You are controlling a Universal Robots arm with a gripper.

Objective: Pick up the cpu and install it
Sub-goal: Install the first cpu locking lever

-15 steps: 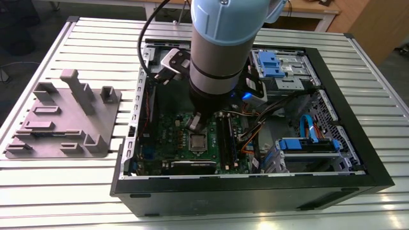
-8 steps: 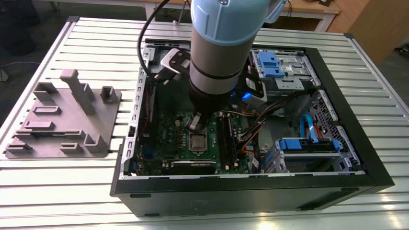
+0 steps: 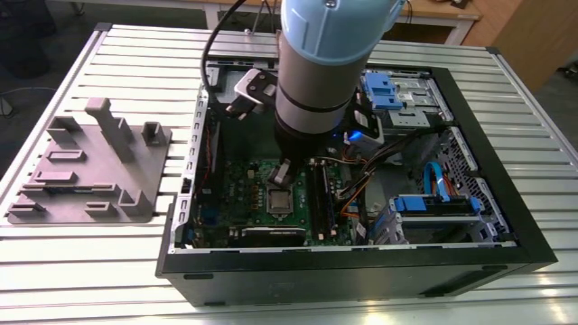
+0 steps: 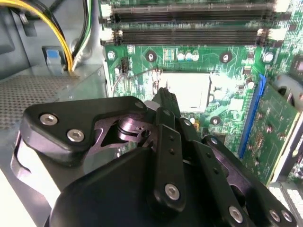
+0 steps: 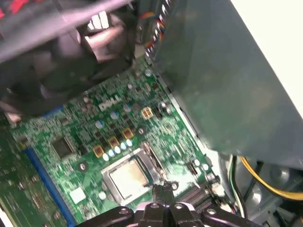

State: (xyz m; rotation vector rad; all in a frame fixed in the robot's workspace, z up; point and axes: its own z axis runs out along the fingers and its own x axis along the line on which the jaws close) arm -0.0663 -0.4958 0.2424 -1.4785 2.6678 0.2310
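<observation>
- 1 arm (image 3: 321,61), 1 open PC case (image 3: 488,203) on the slatted counter (image 3: 108,271), 1 grey fixture plate (image 3: 91,176) w/ upright blocks at the exterior view's left of the case.
- 1 cpu (image 5: 128,176): pale square chip lying flat in the socket on the green motherboard (image 5: 90,142); seen in the exterior view (image 3: 279,199) and second wrist view (image 4: 187,90) too.
- Exterior view gives case, blue drive latches (image 3: 381,91), fixture; wrist views give board close-up: 2 RAM slots (image 4: 189,23) in the second wrist view, yellow wires (image 5: 270,187) in the first.
- gripper (image 5: 162,191) just above the socket edge, fingers close together, apparently holding nothing; can't tell if it touches the cpu.
</observation>
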